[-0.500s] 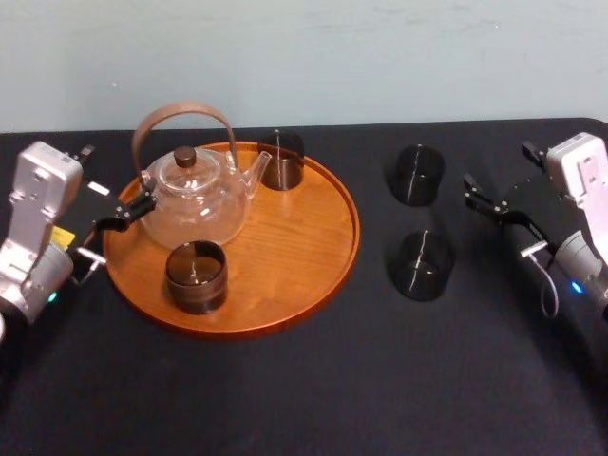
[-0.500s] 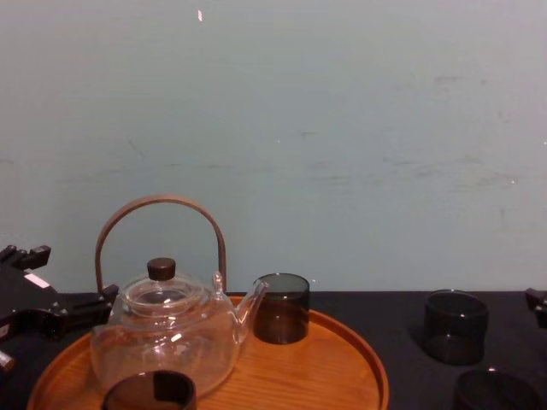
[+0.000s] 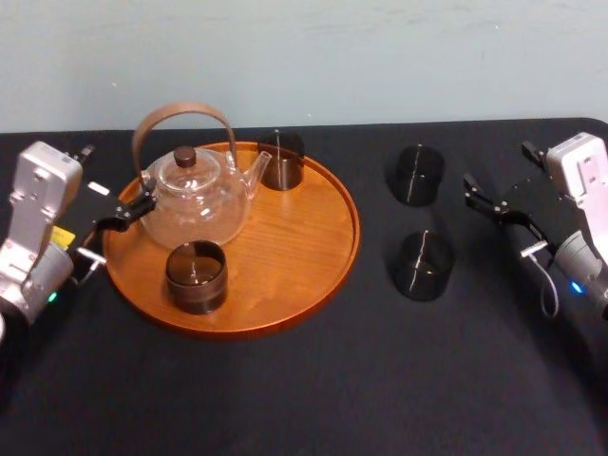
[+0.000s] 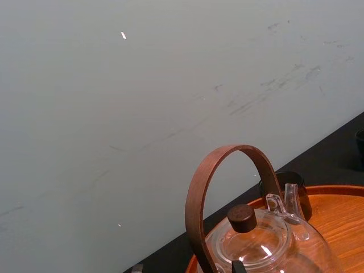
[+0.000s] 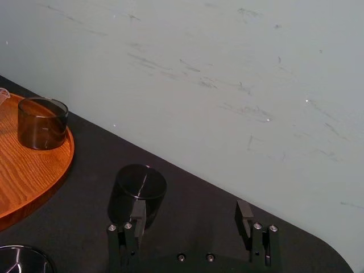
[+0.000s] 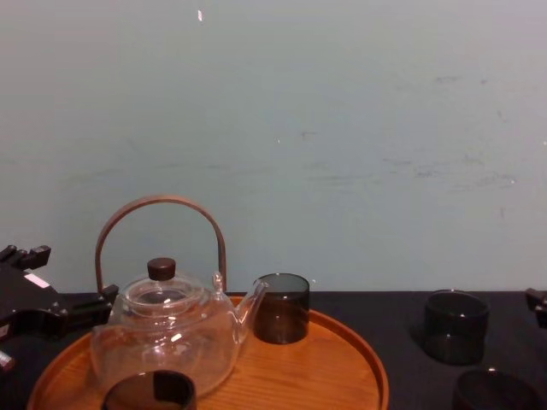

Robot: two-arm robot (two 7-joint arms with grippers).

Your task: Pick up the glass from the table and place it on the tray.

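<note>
Notes black table [image 3: 304,389] bearing round wooden tray [image 3: 294,247] left of centre, teapot [image 3: 195,195] and two glasses [image 3: 196,275] already aboard. Finds two more glasses upright on bare table right of the tray: far glass [image 3: 417,175], near glass [image 3: 422,264], both clear of its rim. Places right gripper [image 5: 191,219] near, to their right, spread wide and empty, far glass ahead, in line with one finger. Judges right arm nearer. Records left gripper [image 3: 116,180] idle at tray's left edge, likewise spread.

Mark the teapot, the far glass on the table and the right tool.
teapot [image 3: 198,201], head view, on its clear glass belly.
far glass [image 3: 416,177], head view, middle of its dark body.
right tool [image 5: 191,217], right wrist view, midway between its open fingertips.
</note>
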